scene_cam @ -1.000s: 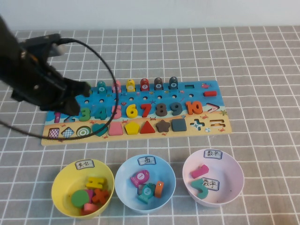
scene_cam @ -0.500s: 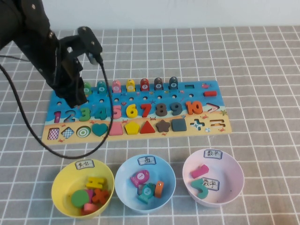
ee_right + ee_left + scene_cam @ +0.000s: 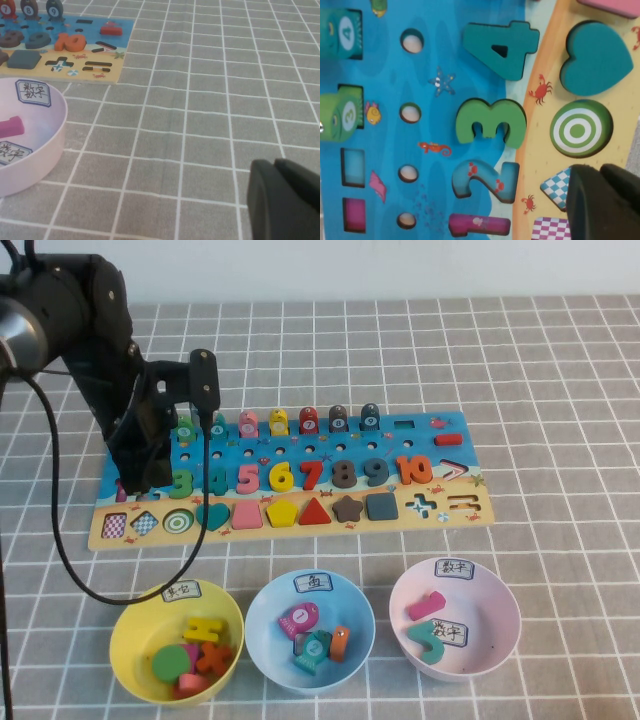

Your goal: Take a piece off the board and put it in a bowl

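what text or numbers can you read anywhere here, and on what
"数字": white label on the pale pink plastic bowl.
"3", "4": green peg and teal peg on the wooden puzzle board.
Yellow bowl and light-blue bowl labels: too blurred.
Neither the left gripper nor the right gripper bears text.

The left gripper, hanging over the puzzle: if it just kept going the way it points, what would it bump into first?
Probably the board itself. The left gripper, shut, points down at its left end, near the checkered diamond by the empty "2" slot; the green 3 sits slightly aside. Exact depth is unclear.
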Controlling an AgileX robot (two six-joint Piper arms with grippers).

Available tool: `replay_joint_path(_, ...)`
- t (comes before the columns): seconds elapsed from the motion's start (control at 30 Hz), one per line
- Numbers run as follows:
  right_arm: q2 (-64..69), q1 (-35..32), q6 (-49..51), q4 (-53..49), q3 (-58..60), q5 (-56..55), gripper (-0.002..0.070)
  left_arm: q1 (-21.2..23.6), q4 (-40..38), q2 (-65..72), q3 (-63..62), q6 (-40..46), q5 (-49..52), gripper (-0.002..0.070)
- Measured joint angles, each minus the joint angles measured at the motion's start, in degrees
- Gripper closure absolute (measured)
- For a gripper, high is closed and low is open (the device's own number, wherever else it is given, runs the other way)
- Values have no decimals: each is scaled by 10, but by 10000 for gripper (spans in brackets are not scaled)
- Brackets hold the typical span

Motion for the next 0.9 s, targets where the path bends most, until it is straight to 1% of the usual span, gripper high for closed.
replay_joint_path(0.1,0,0,0,0,0,0,694,0,0,4,0,0,-1,625)
replay_joint_path(0.2,0,0,0,0,0,0,694,0,0,8,-1,-1,-9,512)
replay_joint_path(0.27,0,0,0,0,0,0,694,0,0,10,-1,0,-11,421)
replay_joint_path(0.3,0,0,0,0,0,0,694,0,0,13,-1,2,-13,389)
replay_joint_path(0.37,0,0,0,0,0,0,694,0,0,15,-1,15,-20,354)
replay_joint_path(0.5,0,0,0,0,0,0,694,0,0,23,-1,47,-38,335)
replay_joint_path(0.9,0,0,0,0,0,0,694,0,-13,32,-1,77,-50,331)
